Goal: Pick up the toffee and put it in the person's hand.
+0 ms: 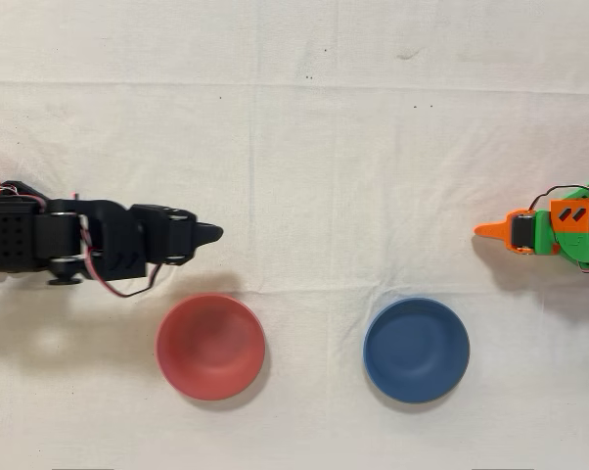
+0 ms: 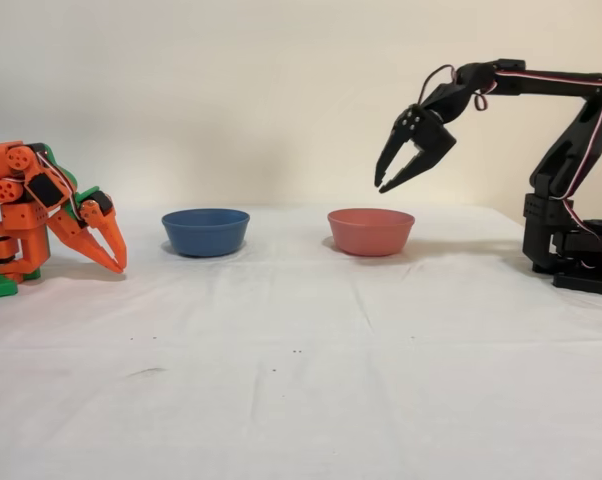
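Overhead first: black arm (image 1: 69, 240) enters from the left edge, its gripper (image 1: 208, 233) pointing right and showing as one dark tapered tip, so the opening cannot be read from this angle. Red bowl (image 1: 210, 346) sits below that tip; blue bowl (image 1: 416, 350) lies further right, well apart from the red one. Both bowl interiors look bare from above. Idle orange arm (image 1: 554, 230) pokes in at the right edge, tip pointing left. White cloth (image 1: 304, 147) covers the whole surface, with fold creases running across and down it and a few small dark specks near the top.

Fixed view, sides reversed: black arm (image 2: 566, 150) stands at the right on its base, reaching left with the gripper (image 2: 389, 178) raised high above the table and angled downward. Fingers are shut, nothing between them. Gripper hangs above and slightly right of the red bowl (image 2: 370, 231), clear of its rim. Blue bowl (image 2: 205, 231) stands left of it; orange arm (image 2: 51, 205) folded low at the far left, tips near the cloth (image 2: 301, 360). Plain cream wall (image 2: 231, 90) behind.

Toffee: I cannot find it in either view. Same for the person's hand.
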{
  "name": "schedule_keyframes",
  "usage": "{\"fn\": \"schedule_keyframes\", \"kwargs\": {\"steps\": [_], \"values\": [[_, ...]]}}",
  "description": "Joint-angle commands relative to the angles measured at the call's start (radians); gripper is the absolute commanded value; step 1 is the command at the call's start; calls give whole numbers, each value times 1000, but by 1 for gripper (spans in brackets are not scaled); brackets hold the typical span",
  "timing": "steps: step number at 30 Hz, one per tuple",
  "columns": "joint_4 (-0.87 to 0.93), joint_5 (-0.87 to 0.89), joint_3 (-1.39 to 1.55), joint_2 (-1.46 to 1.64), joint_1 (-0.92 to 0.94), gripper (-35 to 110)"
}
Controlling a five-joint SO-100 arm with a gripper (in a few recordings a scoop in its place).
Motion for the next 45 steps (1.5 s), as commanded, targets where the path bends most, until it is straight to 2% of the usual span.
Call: {"fn": "schedule_keyframes", "kwargs": {"steps": [1, 8, 20, 45], "values": [[-44, -17, 101, 179, 31, 0], [-55, -11, 295, 428, 72, 0], [58, 11, 531, 758, 100, 0], [187, 72, 810, 1144, 107, 0]]}}
